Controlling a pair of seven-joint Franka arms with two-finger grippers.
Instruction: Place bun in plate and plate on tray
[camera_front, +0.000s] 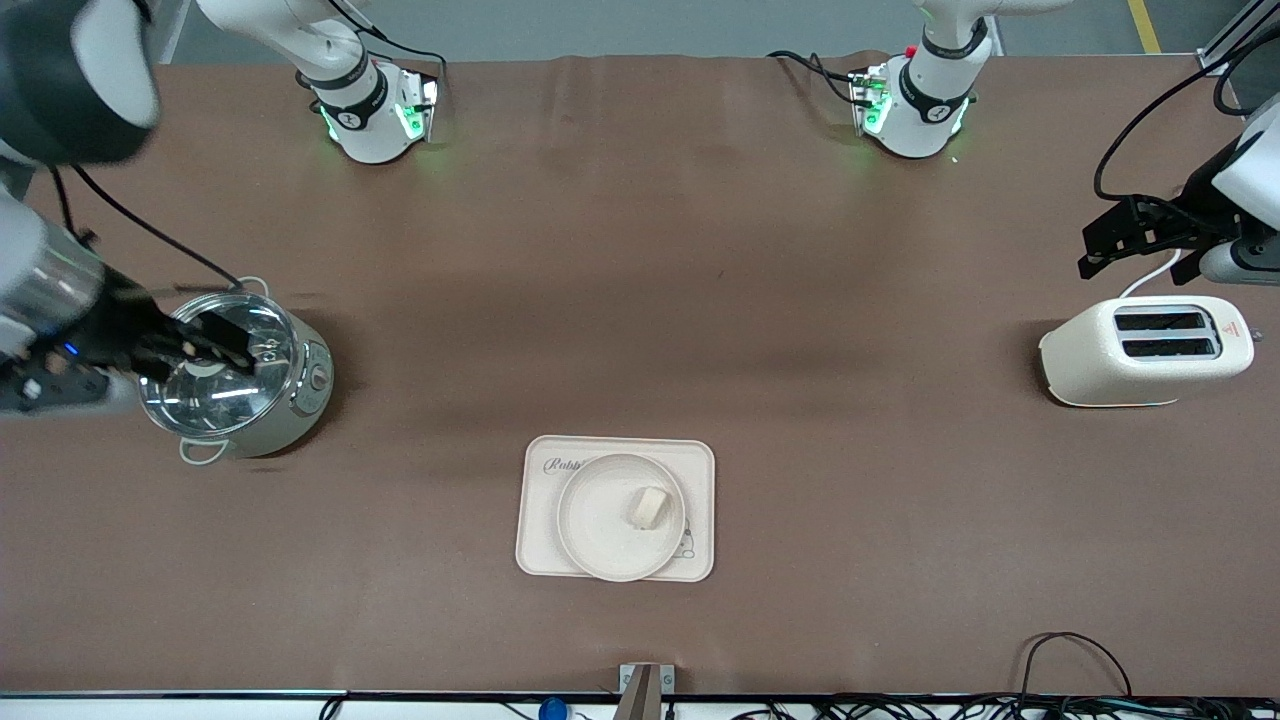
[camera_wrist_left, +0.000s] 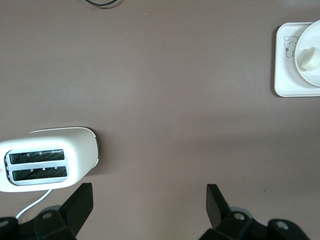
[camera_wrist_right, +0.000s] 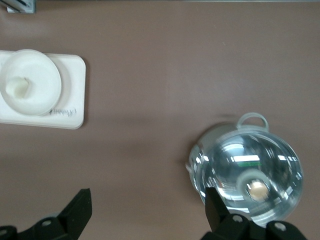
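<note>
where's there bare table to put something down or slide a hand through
Widest bare stretch: the brown table between the arm bases and the tray. Also free: between the pot and the tray, and between the tray and the toaster. Crowded: the tray, nearly filled by the plate with the bun.

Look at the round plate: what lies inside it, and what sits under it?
A bun lies in the plate. The tray sits under it; the plate covers part of the tray's lettering.

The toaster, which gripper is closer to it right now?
Left. The left gripper hangs open high above the table, off to the toaster's side; the right gripper is open over the pot at the table's right-arm end.
</note>
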